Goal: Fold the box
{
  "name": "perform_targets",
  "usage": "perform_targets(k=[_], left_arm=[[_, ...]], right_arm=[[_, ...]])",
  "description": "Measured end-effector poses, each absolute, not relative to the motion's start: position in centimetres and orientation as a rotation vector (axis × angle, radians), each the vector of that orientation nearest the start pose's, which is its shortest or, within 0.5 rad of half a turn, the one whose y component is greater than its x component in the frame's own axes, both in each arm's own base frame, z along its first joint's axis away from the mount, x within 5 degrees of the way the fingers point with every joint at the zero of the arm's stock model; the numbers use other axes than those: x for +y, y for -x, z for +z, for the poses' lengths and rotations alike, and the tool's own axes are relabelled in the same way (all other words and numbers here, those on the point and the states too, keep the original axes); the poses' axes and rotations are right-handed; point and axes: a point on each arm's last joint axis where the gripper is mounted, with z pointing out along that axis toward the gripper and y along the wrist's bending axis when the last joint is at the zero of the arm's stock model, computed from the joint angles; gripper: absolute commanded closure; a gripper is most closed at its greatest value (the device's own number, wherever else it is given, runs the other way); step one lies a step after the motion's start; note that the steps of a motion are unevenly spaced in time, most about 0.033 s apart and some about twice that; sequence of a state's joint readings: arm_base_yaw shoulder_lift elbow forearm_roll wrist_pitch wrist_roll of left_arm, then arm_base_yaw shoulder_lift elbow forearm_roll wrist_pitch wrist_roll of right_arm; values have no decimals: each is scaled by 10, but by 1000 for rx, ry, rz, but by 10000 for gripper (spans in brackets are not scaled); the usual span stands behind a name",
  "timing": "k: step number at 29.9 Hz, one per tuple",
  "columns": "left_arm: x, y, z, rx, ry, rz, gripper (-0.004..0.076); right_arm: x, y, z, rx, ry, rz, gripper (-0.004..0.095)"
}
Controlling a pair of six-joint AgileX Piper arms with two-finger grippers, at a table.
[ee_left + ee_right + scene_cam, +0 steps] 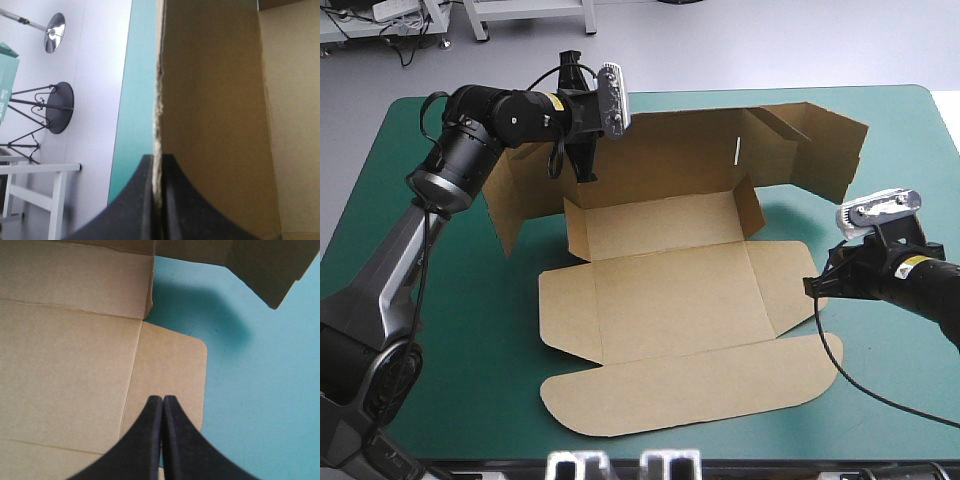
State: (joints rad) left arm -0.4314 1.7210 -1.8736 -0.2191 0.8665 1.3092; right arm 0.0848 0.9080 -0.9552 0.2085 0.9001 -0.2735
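The brown box (670,290) lies in the middle of the table, its base and front lid flat and its far panel raised upright. My left gripper (586,168) is shut on the top edge of that raised panel near its left end. In the left wrist view the board's edge (159,100) runs straight out from between the black fingers (140,200). My right gripper (813,286) hovers at the box's right side flap (785,275). Its fingers meet in a point (162,398) over that rounded flap (172,365), with nothing between them.
The raised panel's right wing (825,150) stands folded at the back right, casting a shadow on the teal-green cover (260,390). A left wing (510,200) stands under the left arm. The table's far edge (131,100) lies just behind the held panel.
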Motion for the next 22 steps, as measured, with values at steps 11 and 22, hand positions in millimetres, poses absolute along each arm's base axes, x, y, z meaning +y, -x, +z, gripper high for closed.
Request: perform_targets(k=[11,22], left_arm=[[-191,-344,424,1301,-1685,106,733],[-166,-351,404,1353,-1667,110,733]], right_arm=[[29,-167,365,2273,325,162,925],[25,-180,403,2135,249,116,925]])
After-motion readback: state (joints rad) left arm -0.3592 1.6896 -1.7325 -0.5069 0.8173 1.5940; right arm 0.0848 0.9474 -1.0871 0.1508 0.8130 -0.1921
